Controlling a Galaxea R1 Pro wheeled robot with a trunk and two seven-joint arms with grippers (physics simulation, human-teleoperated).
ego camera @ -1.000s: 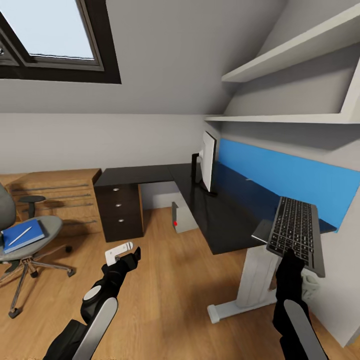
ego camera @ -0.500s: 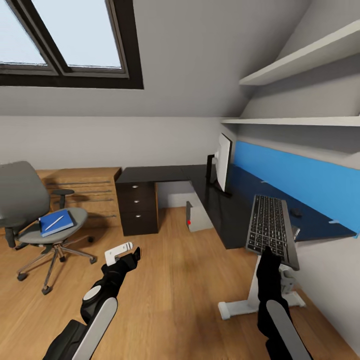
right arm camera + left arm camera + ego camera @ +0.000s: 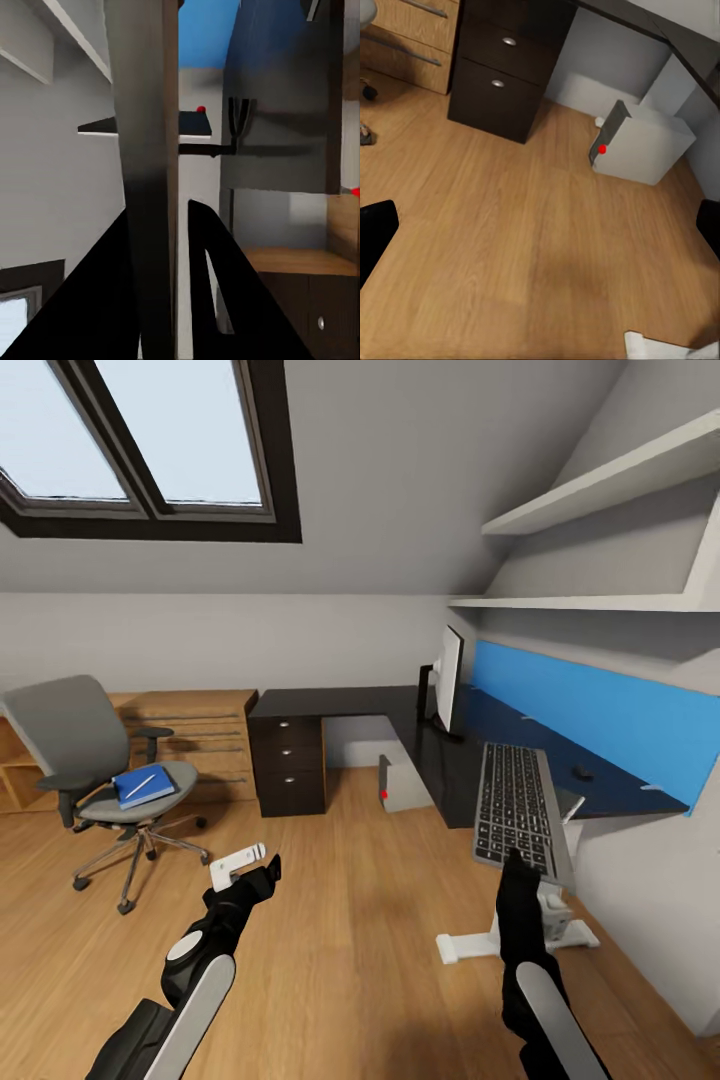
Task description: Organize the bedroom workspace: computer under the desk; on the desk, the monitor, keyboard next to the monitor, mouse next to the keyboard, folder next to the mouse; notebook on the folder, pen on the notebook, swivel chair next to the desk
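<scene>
My right gripper (image 3: 513, 857) is shut on the near edge of the dark keyboard (image 3: 517, 809), which it holds up in the air just before the black desk (image 3: 400, 715). The right wrist view shows the keyboard (image 3: 146, 150) edge-on between the black fingers (image 3: 214, 285). The monitor (image 3: 447, 678) stands on the desk by the blue back panel, and a small dark mouse (image 3: 583, 772) lies further along. The silver computer (image 3: 400, 784) sits on the floor under the desk. At the left, the swivel chair (image 3: 75, 735) carries the blue folder (image 3: 143, 785) with the pen (image 3: 140, 789) on it. My left gripper (image 3: 255, 868) hangs open over the floor.
A dark drawer unit (image 3: 290, 765) stands under the desk's far end, beside a light-wood shelf unit (image 3: 200, 730). White wall shelves (image 3: 600, 490) hang above the desk. The desk's white leg (image 3: 520, 940) stands on the floor near my right arm. The left wrist view shows the computer (image 3: 641, 142).
The camera has swung left and drawn back, so the chair has come fully into sight. My right arm and the keyboard sit further left in the picture. The left arm holds its pose.
</scene>
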